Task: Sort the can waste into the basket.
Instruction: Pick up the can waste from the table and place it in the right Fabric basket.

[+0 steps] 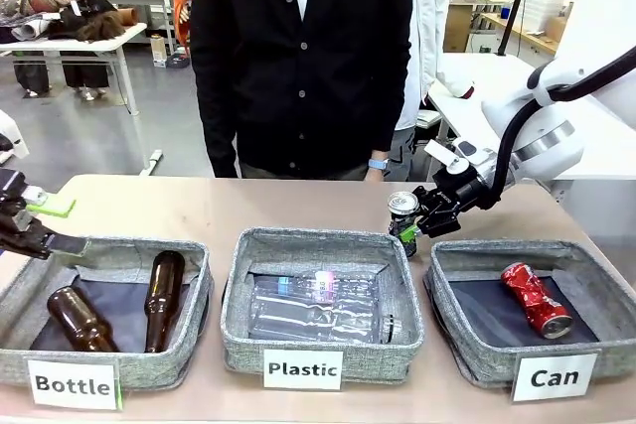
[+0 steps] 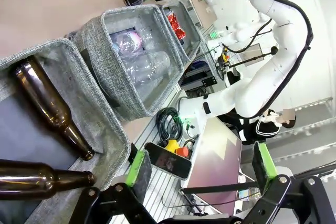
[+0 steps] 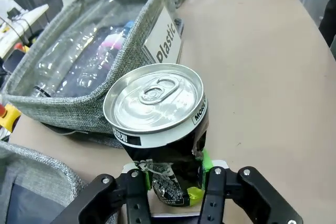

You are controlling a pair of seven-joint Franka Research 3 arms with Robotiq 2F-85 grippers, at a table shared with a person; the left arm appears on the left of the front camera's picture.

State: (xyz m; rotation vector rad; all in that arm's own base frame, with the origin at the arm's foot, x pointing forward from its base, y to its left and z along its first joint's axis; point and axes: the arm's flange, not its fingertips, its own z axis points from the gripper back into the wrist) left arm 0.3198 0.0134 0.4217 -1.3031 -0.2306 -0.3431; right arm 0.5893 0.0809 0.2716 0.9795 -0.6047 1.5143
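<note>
My right gripper (image 1: 409,232) is shut on a black can (image 1: 402,205) with a silver top, low over the table just behind the gap between the Plastic and Can baskets. In the right wrist view the green pads (image 3: 205,162) squeeze the can's (image 3: 157,106) crumpled lower body. A dented red can (image 1: 535,298) lies inside the grey basket (image 1: 477,353) labelled "Can" at the right. My left gripper (image 1: 58,225) hovers open at the far left by the Bottle basket, and in the left wrist view nothing sits between the fingers of that gripper (image 2: 201,165).
The middle basket (image 1: 243,345) labelled "Plastic" holds clear plastic bottles. The left basket (image 1: 189,345) labelled "Bottle" holds two brown glass bottles (image 1: 162,300). A person in a dark cardigan (image 1: 298,57) stands at the table's far side. Bare table lies behind the baskets.
</note>
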